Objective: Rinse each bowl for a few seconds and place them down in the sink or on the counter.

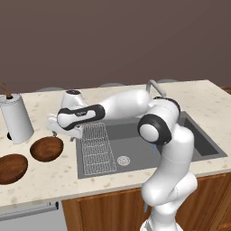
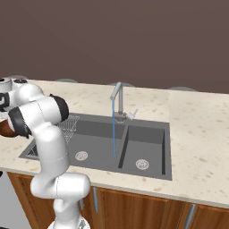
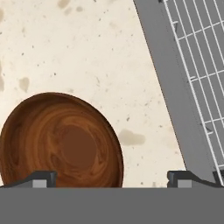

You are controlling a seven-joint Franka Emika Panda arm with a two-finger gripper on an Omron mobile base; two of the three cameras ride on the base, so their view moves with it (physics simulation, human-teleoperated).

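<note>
The arm reaches left over the counter [image 1: 135,92]; its fingers [image 3: 43,178] are spread wide, holding nothing, above the nearer bowl [image 3: 61,142]; both bowls [image 1: 46,148] sit on the counter left of the sink [image 1: 135,135], beside a white cylinder [image 1: 16,118]; water runs from the faucet [image 2: 116,96].

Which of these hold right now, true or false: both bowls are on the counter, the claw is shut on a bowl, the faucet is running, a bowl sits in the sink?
1. Both wooden bowls, the nearer one and the farther one, sit on the counter. True.
2. The claw is shut on a bowl. False: it is open, above the counter beside the nearer bowl.
3. Water runs from the faucet. True.
4. A bowl sits in the sink. False: neither bowl is in it.
</note>
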